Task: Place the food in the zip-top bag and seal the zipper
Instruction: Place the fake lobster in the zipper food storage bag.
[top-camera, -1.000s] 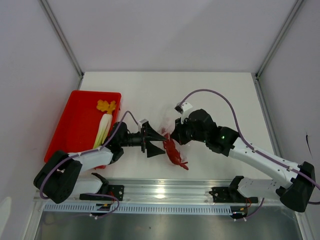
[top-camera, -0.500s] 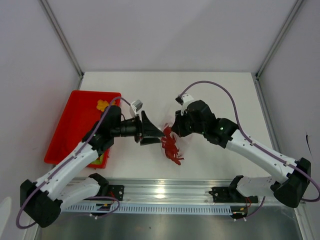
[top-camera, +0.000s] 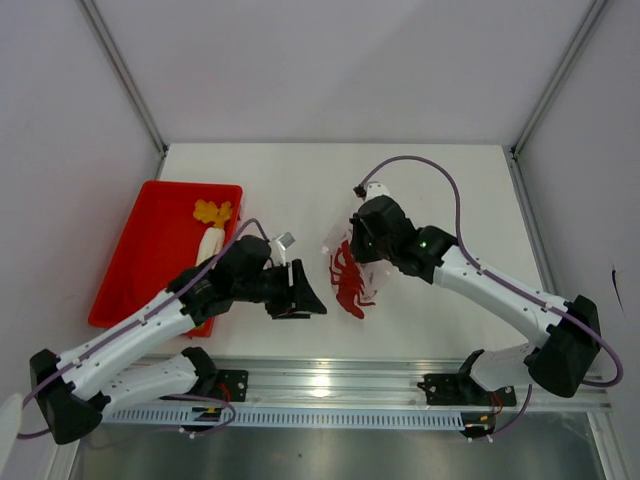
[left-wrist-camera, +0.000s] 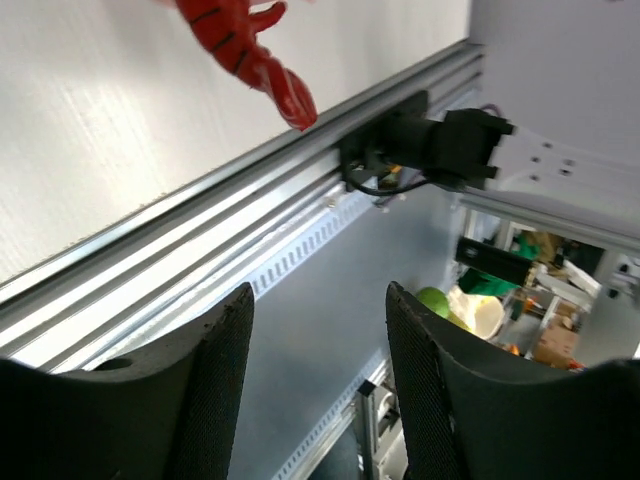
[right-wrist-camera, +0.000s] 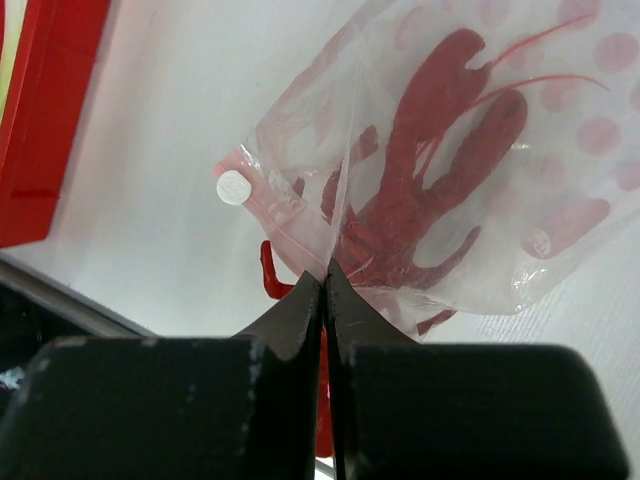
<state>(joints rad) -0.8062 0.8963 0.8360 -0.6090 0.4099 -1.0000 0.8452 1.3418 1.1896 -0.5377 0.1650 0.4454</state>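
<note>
The clear zip-top bag (top-camera: 358, 268) with pink dots hangs from my right gripper above mid-table, and the red crab (top-camera: 349, 288) lies partly inside it, its tail sticking out. In the right wrist view my right gripper (right-wrist-camera: 324, 275) is shut on the bag's (right-wrist-camera: 520, 130) mouth edge, beside the pink zipper strip and its white slider tab (right-wrist-camera: 231, 187); the crab (right-wrist-camera: 420, 200) shows through the plastic. My left gripper (top-camera: 308, 298) is open and empty, just left of the bag. Its wrist view shows only the crab's tail (left-wrist-camera: 250, 50) at the top. A white radish (top-camera: 208, 246) and a yellow-orange piece (top-camera: 212, 211) lie in the tray.
The red tray (top-camera: 150, 240) sits at the table's left side. The metal rail (top-camera: 330, 380) runs along the near edge, close below the left gripper. White walls enclose the table on three sides.
My left gripper drew back to the near left, away from the bag. The crab now rests in the bag mouth. My right gripper shifted slightly toward the far side with the bag edge.
</note>
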